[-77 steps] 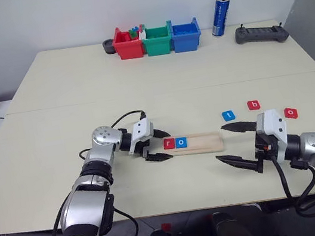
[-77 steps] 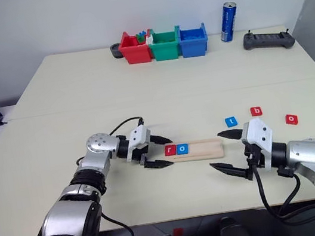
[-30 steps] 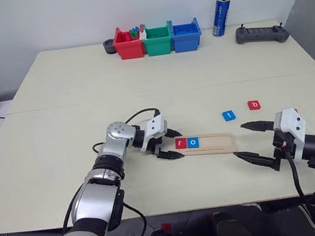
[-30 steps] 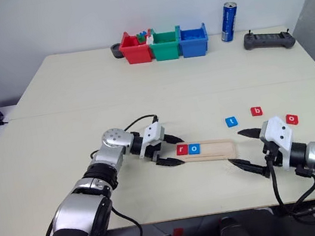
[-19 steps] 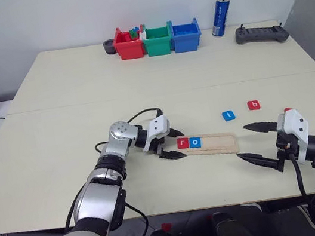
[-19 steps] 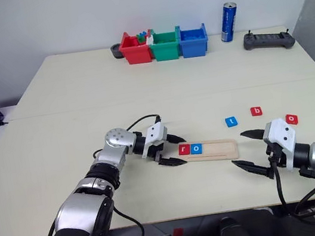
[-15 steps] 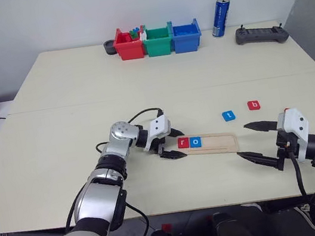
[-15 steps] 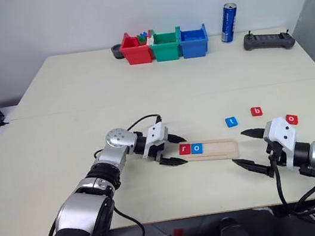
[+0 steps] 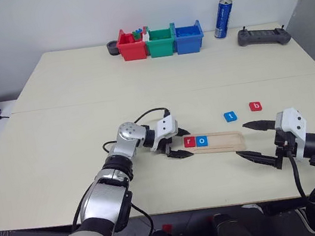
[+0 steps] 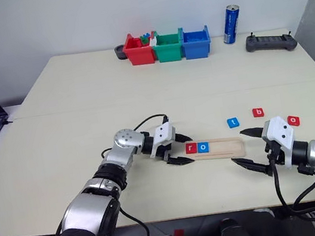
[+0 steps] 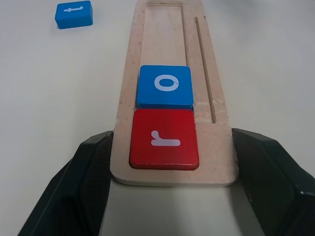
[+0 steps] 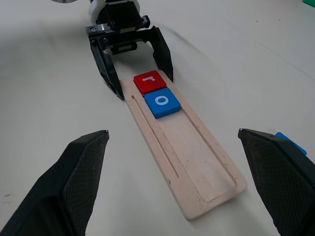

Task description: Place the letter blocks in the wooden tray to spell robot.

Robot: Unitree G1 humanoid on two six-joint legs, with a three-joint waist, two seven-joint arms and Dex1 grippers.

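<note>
The counter carries the wooden tray, my landmark for everything here. In the end of the tray nearest the left gripper sit a red r block and, touching it on the far side, a blue o block; the rest of the groove is bare. So the word is two letters in, and the step in hand looks like steadying the tray: the left gripper's fingers are drawn in against the tray's end, one on each long edge, clamping it. Off the tray's opposite end hangs the right gripper, fingers spread wide and holding nothing. Just beyond that end of the tray lie a blue t block and a red b block, and a red o block lies past the right gripper. To my eye, the next move calls for the right gripper to fetch the b and seat it against the blue o.
</note>
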